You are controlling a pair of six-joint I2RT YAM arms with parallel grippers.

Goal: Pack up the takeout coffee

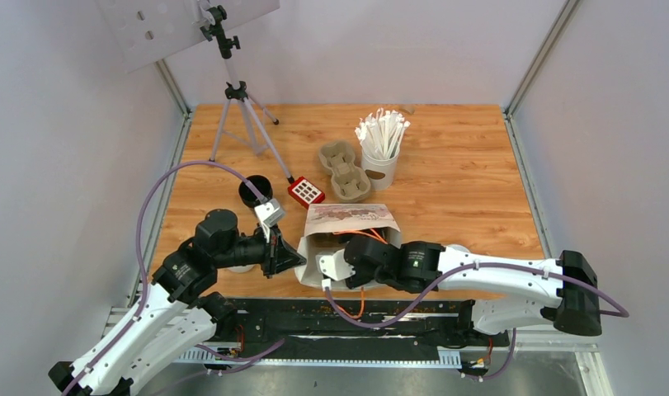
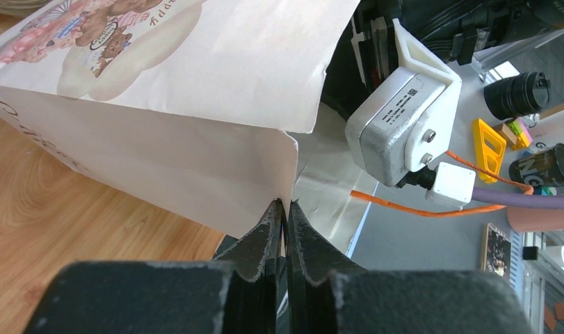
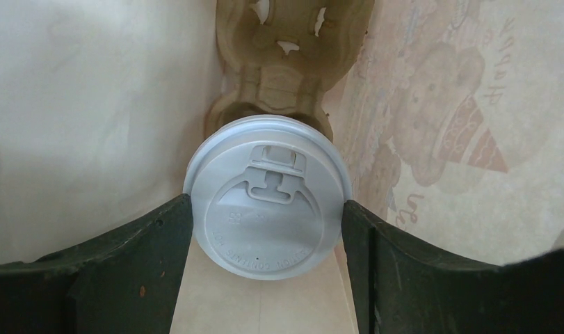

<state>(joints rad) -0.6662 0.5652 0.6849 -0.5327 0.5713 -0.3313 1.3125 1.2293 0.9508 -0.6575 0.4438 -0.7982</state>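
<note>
Top: the bag (image 1: 351,219) stood on the surface (image 1: 463,181), its mouth upwards.
Left wrist: my left gripper (image 2: 284,217) pinched the bag's edge.
Right wrist: my right gripper (image 3: 268,209) clasped the cup (image 3: 265,233) inside the bag. The lid faced me and the axis ran ahead towards the tray (image 3: 293,42).

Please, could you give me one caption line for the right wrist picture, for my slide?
Right pincer holds a white-lidded coffee cup inside the paper bag, a pulp tray just beyond.
</note>
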